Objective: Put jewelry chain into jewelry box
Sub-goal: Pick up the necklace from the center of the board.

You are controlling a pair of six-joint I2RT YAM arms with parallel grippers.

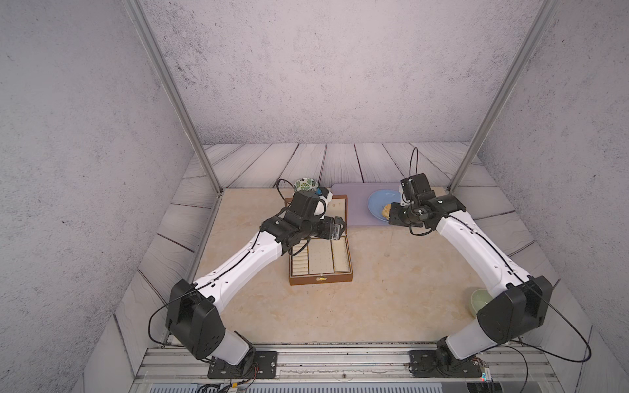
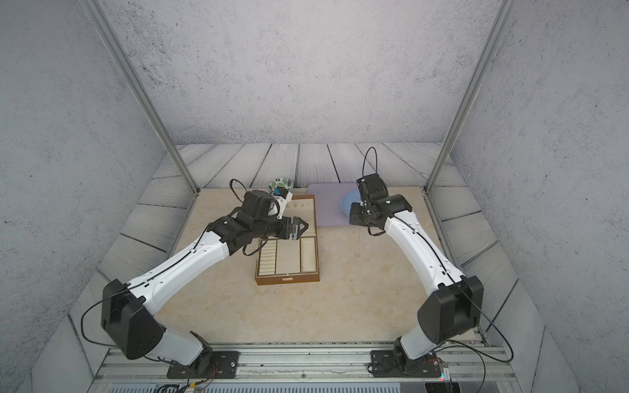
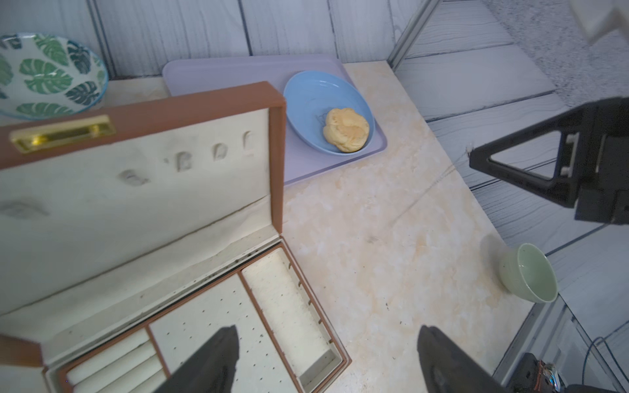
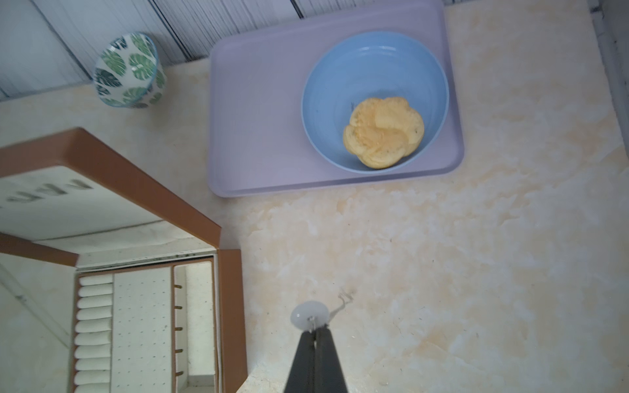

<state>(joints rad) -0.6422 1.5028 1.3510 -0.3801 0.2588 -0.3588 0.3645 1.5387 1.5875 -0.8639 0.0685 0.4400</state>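
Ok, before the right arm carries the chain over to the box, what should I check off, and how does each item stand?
1. Box open: ok. The jewelry box stands open, its compartments exposed.
2. Chain gripped: ok. The right gripper is shut on the jewelry chain, which dangles from its tips.
3. Chain's loose end off the table: cannot tell.
4. Chain above the box: not ok. It hangs over bare table beside the box.
5. Way in clear: not ok. The open left gripper hangs partly over the box's base.
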